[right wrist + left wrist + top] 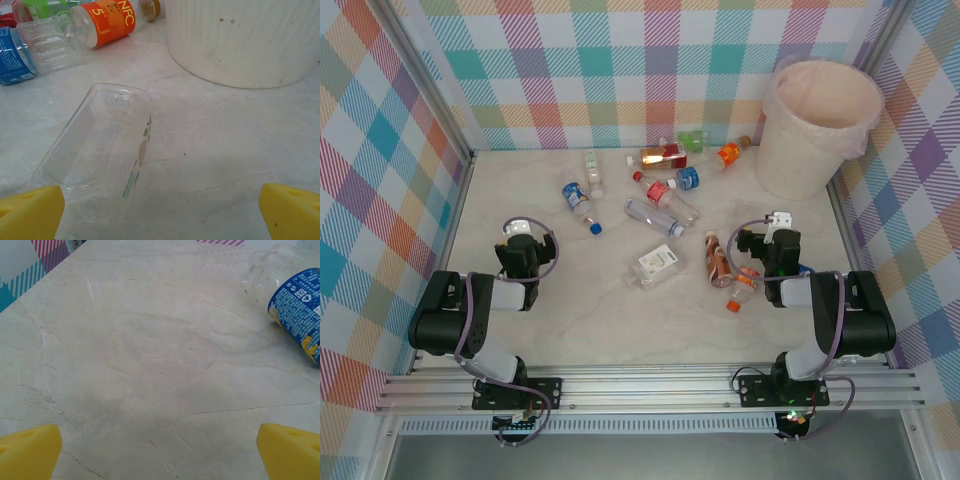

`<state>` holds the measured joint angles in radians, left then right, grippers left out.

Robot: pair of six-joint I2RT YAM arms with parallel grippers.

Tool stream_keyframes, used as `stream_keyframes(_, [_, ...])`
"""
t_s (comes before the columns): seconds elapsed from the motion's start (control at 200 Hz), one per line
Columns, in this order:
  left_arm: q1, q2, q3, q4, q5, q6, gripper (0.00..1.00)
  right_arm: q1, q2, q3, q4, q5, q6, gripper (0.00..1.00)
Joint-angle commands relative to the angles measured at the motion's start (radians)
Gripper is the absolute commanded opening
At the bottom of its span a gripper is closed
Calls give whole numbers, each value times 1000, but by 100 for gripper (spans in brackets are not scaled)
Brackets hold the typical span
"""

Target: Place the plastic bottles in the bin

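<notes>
While the right gripper (160, 212) stands wide, I judge the clear thin-walled plastic bottle (100, 145) just ahead of its fingers (30, 212) light, slick and crushable: grasp mid-body.

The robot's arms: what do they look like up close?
The left arm and right arm are glossy black with chunky rounded joints. A purplish cable loops along each. A white block tops each wrist. The left hand and right hand end in yellow wedge-shaped fingertips.

Bright, even light; soft shadows.
</notes>
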<state>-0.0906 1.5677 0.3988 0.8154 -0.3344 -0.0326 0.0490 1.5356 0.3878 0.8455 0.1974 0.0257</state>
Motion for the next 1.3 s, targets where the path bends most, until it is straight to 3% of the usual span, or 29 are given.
stream_keyframes(0.0, [-11, -11, -5, 36, 0, 2, 100, -6, -1, 1, 29, -16, 17, 100])
stream_keyframes(1.065, [-11, -13, -11, 43, 0, 3, 100, -6, -3, -3, 35, -16, 14, 100])
stream_keyframes(1.295, [-11, -42, -4, 9, 34, 14, 100, 1, -63, -3, -12, -45, -7, 100])
